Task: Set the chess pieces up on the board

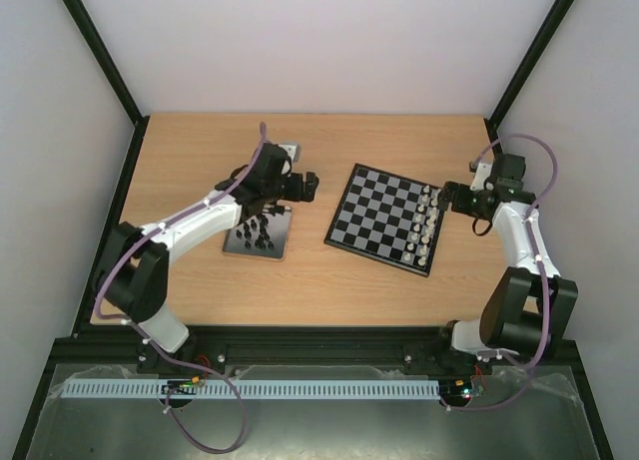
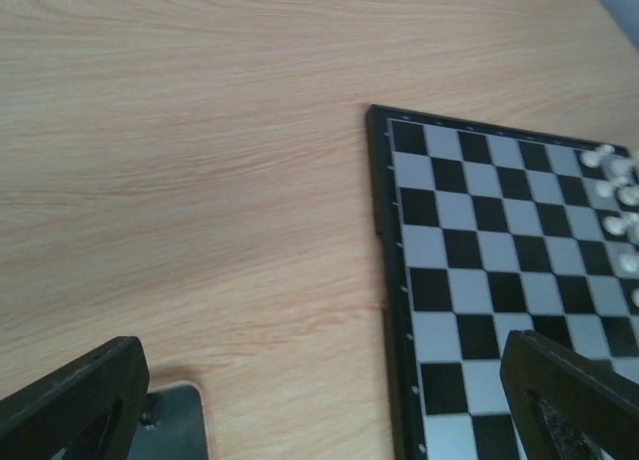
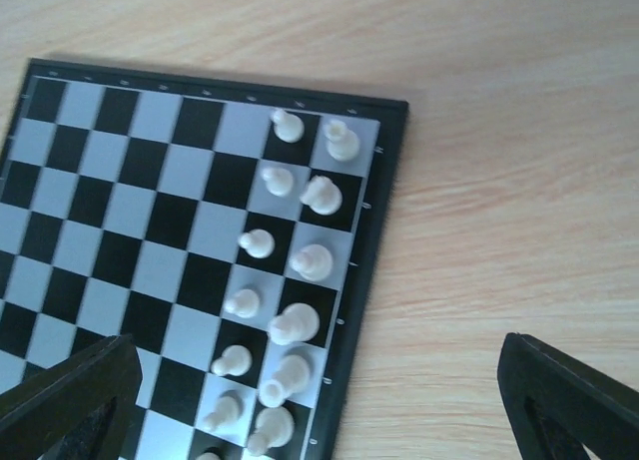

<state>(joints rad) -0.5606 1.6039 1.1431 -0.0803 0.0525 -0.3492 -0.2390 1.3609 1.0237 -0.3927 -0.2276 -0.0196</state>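
The chequered board [image 1: 382,219] lies at table centre, turned at an angle. Several black chess pieces [image 1: 259,230] stand crowded on a small grey metal tray [image 1: 236,244] left of the board. My left gripper [image 1: 308,188] is open and empty, hovering between the tray and the board's left edge. In the left wrist view, its fingers [image 2: 78,398] frame bare table, the board [image 2: 469,230] and a tray corner [image 2: 178,422]. My right gripper [image 1: 451,197] is open and empty, just off the board's right edge. In the right wrist view the board [image 3: 150,181] lies below.
White pieces [image 1: 427,224] fill two files along the board's right side; they also show in the right wrist view [image 3: 295,265] and the left wrist view [image 2: 616,193]. Dark frame posts and white walls enclose the wooden table [image 1: 200,151].
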